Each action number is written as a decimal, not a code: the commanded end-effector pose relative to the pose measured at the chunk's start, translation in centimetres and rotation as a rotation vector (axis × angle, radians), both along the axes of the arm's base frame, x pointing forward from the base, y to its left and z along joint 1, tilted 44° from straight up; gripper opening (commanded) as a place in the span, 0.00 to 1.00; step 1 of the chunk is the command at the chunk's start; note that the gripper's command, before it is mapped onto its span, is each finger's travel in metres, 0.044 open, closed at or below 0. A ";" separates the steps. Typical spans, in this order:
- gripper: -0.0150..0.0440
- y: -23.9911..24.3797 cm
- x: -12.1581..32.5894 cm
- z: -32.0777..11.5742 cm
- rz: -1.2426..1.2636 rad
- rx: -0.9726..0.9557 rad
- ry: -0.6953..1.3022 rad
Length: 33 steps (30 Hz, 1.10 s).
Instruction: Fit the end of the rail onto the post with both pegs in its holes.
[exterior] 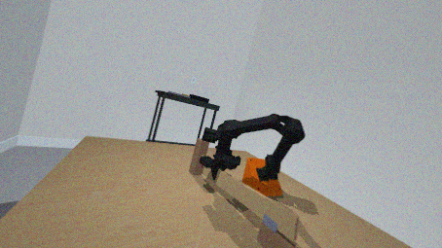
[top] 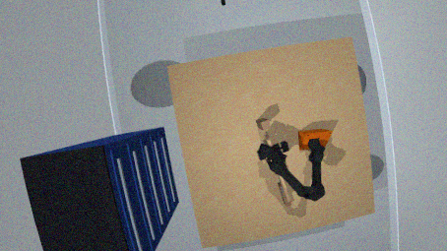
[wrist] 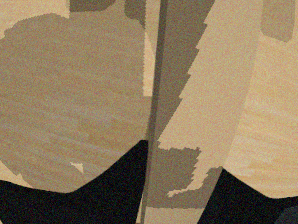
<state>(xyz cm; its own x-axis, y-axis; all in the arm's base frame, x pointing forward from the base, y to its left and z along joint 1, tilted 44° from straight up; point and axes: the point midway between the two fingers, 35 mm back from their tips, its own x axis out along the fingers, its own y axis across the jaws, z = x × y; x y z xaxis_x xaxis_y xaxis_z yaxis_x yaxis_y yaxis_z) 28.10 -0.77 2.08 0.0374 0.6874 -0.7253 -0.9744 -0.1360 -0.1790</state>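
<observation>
Across the top view, the long pale wooden bed rail (top: pixel 284 193) (exterior: pixel 263 200) (wrist: pixel 177 65) is running over the wooden table (top: pixel 222 119) (exterior: pixel 122 191) (wrist: pixel 280 125) towards the short brown wooden post (top: pixel 263 123) (exterior: pixel 199 157). The black six-joint arm (top: pixel 295 180) (exterior: pixel 253 124) is covering its near end, so I can't tell how the holes are meeting the pegs. I judge I'm at the lining-up step, and want height and heading right before pushing.

In the exterior view, the black fingers (exterior: pixel 214 173) are pointing down over the rail close to the post. The rail is looking straight and slender, its broad side plain; a small blue-grey patch is showing low on its far end. I should be advancing slowly along its length, keeping it level; a tilt could jam the pegs or unseat the far end.

In the wrist view, the fingers are standing only slightly apart, closed on the rail, whose narrow edge is showing dark. I should be keeping that grip until the end is touching the post.
</observation>
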 end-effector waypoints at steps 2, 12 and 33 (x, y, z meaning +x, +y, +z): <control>0.25 -0.3 0.2 0.4 -0.006 0.004 -0.008; 0.25 -0.7 0.2 0.8 -0.006 0.004 -0.008; 0.25 -1.4 0.1 1.5 -0.006 0.004 -0.008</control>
<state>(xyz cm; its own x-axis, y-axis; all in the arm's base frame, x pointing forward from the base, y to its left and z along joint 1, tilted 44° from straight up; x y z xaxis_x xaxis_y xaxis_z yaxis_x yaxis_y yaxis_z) 28.01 -1.91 3.26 0.0372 0.6877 -0.7251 -0.9747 -0.1352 -0.1782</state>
